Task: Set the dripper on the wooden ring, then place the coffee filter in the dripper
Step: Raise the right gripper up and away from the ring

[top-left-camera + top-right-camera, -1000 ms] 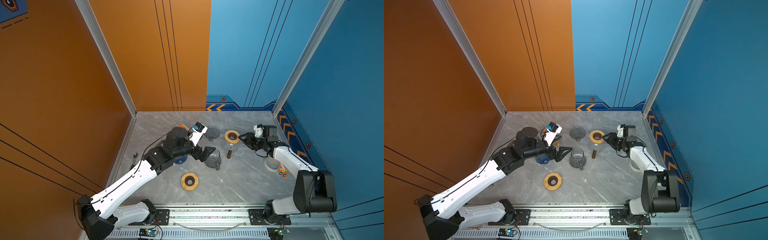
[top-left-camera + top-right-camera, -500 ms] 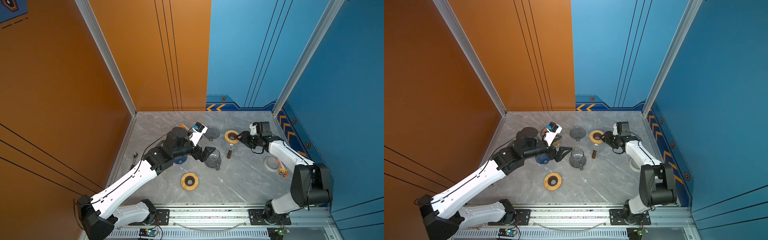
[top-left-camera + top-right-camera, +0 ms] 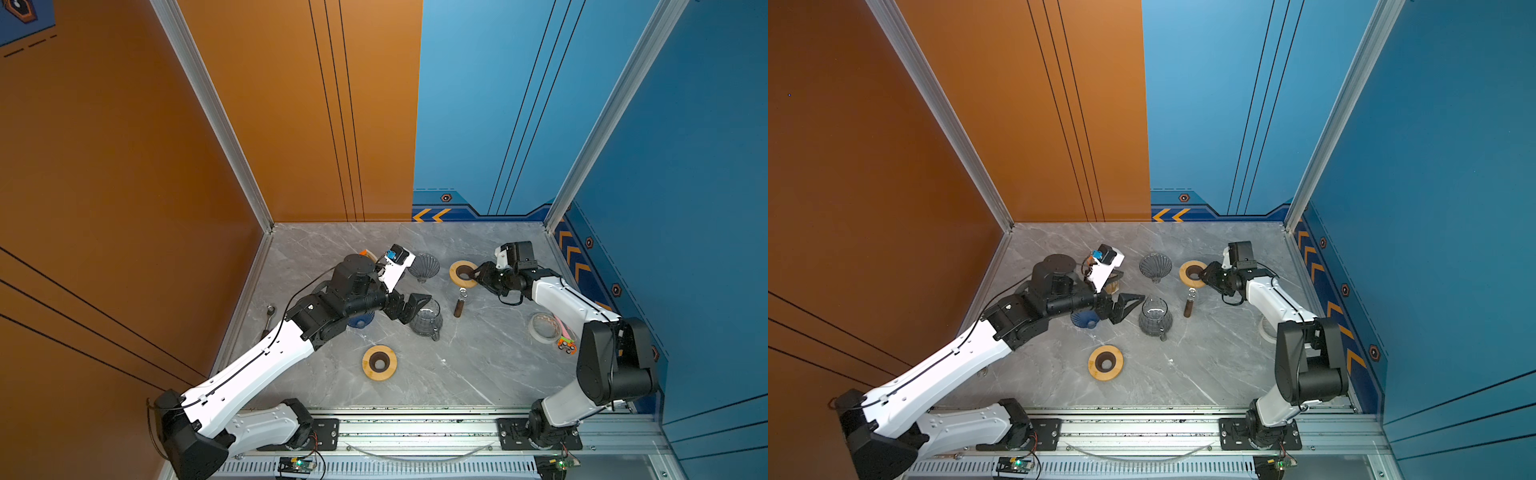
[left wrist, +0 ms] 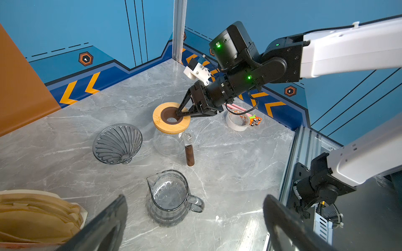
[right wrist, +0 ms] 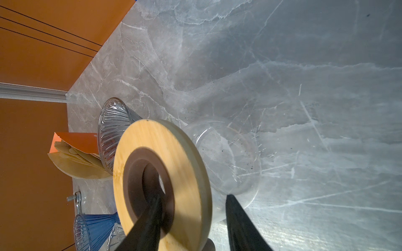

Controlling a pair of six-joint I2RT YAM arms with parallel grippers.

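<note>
The paper coffee filters (image 4: 37,219) sit stacked in their orange holder (image 5: 76,139) on the grey marble desk (image 3: 478,374), apart from both hands and mostly tucked under the left arm's wrist in both top views. The smoky glass dripper (image 3: 423,266) sits mouth up just beside that stack, between it and the glass carafe (image 4: 167,141). Its ribbed bowl shows clear down to the bottom (the left wrist view looks straight into it).

The left hand (image 3: 415,308) hangs above the desk with its fingers spread as wide as they go, holding nothing. The grey glass pitcher (image 3: 426,322) is just ahead of it, and a blue dripper (image 3: 1084,320) sits by that arm's wrist.

The right hand (image 3: 1206,272) is over at the carafe, whose mouth carries a wooden ring lid (image 3: 463,273). One finger (image 5: 150,217) dips into the lid's dark centre hole. The other finger (image 5: 239,228) hangs outside the rim by the glass shoulder. The jaws stand roughly half apart, and a gap shows between the outer finger and the lid's edge, so the hand straddles the ring without clamping it.

A brown stick with a glass knob (image 3: 459,305) lies just beside the carafe. A second wooden ring (image 3: 379,362) lies flat nearer the front rail, and a tape roll (image 3: 542,327) rests under the right arm.
</note>
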